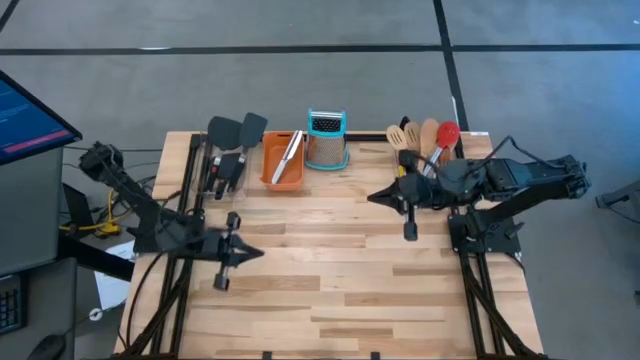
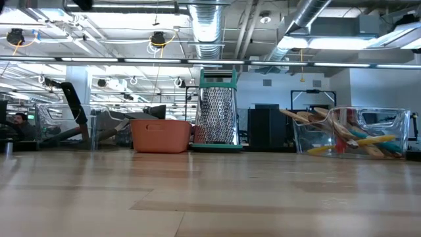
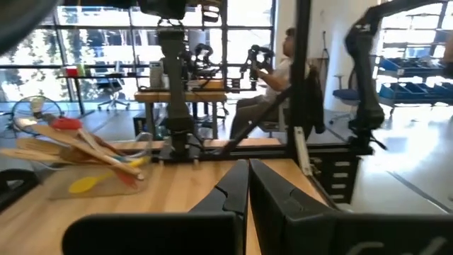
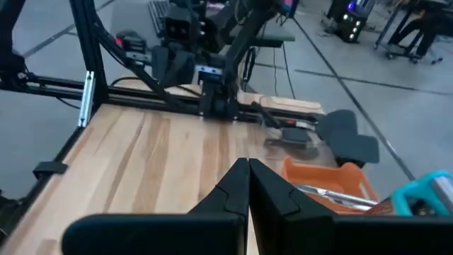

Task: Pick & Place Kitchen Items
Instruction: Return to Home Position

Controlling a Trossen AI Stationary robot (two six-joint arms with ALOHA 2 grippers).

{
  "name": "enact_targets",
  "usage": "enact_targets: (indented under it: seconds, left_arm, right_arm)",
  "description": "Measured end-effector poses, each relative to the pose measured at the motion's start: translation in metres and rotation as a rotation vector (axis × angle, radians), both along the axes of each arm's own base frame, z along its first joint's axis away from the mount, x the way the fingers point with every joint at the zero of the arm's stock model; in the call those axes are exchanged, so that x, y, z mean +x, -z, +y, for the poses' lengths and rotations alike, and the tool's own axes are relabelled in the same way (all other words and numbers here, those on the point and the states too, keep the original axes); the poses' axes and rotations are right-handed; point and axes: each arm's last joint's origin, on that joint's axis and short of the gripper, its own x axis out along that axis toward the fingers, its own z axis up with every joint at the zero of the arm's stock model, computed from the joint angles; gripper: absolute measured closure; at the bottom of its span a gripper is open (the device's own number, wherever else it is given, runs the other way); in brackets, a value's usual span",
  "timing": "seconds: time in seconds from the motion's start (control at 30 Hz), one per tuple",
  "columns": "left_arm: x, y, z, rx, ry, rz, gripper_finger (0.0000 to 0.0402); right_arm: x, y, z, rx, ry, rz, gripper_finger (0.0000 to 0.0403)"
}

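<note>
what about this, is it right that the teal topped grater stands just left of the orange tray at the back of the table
Not quite: the high view shows the grater just right of the orange tray, not left of it. Both do stand at the back of the table.

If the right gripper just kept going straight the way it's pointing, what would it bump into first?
Probably the left arm's base across the table: the right gripper points over bare wood toward it, and the orange tray sits off that line. Depth is hard to judge.
</note>
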Motion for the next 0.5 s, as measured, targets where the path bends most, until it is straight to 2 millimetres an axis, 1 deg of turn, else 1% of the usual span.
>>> enact_targets:
  seconds: [0.17,0.27,0.5]
  left_arm:
    - [0.020,-0.002,0.028,0.007,-0.004,-0.022,0.0400]
    - [0.026,-0.004,0.044,0.004,-0.038,-0.047,0.0400]
    - [0.033,-0.010,0.077,0.024,-0.061,-0.084,0.0400]
  right_arm:
    - [-0.002,-0.002,-0.013,-0.018,-0.004,0.005,0.0403]
    - [-0.010,-0.002,-0.022,-0.012,0.005,0.028,0.0403]
    - [-0.041,-0.014,-0.037,-0.006,0.061,-0.014,0.0403]
